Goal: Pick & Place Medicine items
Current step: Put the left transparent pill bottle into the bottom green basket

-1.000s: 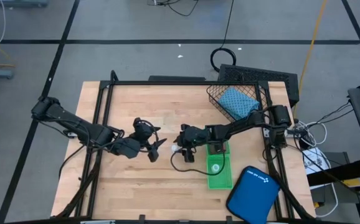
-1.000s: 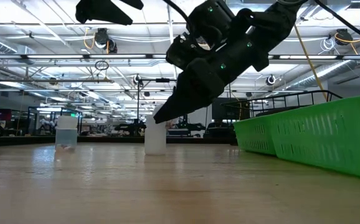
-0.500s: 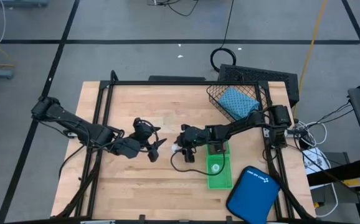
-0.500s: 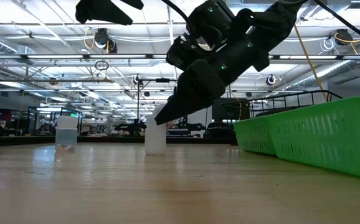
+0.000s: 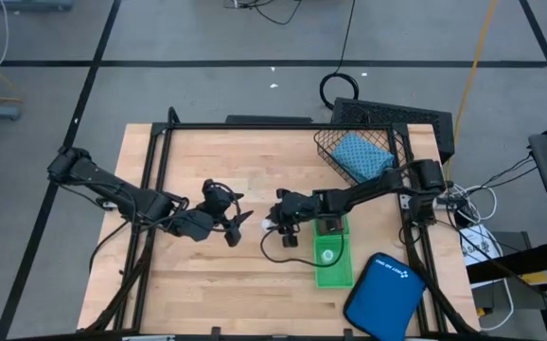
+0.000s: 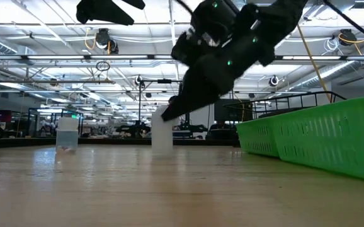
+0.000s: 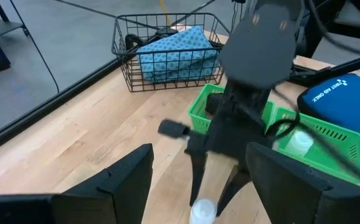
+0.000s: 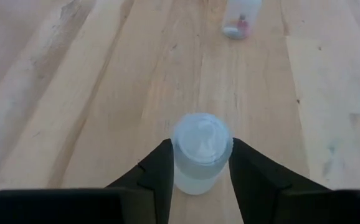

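Note:
My right gripper (image 5: 272, 225) is shut on a tiny white round bottle (image 8: 200, 152) near the table's middle; it also shows in the low view (image 6: 162, 135). My left gripper (image 5: 239, 224) is open and empty just left of it, fingers pointing at it. A second small bottle (image 6: 67, 135) stands upright on the table and also shows in the right wrist view (image 8: 239, 18). A white bottle (image 7: 299, 142) lies in the green tray (image 5: 330, 258). The teal pouch (image 5: 361, 156) lies in the wire basket (image 5: 326, 142). My right gripper pinches the bottle's round sides (image 8: 179, 163) between its two fingers (image 8: 158, 171), just below the cap. The fingers slant down from the table's right side. The bottle stands upright. I cannot tell whether its base is on the table or just above it.
The green tray lies right of my right gripper, toward the near edge. The wire basket stands at the far right. The larger blue case (image 5: 382, 296) lies at the near right corner. Bare wood lies left of and in front of the grippers.
My right gripper has gone a little toward the green tray with the white bottle. The bottle stays upright and has shifted that way with it.

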Robot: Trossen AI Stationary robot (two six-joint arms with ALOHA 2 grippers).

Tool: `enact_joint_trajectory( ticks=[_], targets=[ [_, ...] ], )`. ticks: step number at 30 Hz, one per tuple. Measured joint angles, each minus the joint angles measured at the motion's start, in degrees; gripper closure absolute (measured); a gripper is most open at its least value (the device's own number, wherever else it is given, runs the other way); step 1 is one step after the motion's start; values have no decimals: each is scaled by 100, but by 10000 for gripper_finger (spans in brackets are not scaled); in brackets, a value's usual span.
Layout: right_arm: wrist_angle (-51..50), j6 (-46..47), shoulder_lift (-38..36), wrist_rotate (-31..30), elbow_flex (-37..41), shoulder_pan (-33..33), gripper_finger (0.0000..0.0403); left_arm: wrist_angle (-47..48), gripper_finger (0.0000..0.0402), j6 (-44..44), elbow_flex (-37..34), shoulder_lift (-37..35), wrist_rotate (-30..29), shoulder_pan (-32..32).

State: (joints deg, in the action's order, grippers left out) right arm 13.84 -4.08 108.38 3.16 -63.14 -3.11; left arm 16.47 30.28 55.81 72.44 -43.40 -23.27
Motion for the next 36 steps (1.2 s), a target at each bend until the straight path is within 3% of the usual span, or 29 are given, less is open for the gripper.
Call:
enact_joint_trajectory(
  ticks=[8, 16, 26, 30, 36],
  targets=[
    [-1736, -3, -1351, -7, -4, -154, 282, 27, 135, 0, 0, 0, 0, 0],
    [-3285, 509, -3262, -35, 568, -920, 283, 51, 135, -2, 0, 0, -15, 0],
    [-3246, 1669, -5492, -1067, 2264, -2160, 285, 48, 135, 47, 0, 0, -11, 121],
    [-3009, 1859, -5711, -1384, 2895, -2519, 285, 46, 135, 92, 0, 0, -9, 191],
    [-2370, 1828, -5439, -1368, 3392, -2749, 285, 42, 135, 180, 0, 0, 0, 243]
  ],
)
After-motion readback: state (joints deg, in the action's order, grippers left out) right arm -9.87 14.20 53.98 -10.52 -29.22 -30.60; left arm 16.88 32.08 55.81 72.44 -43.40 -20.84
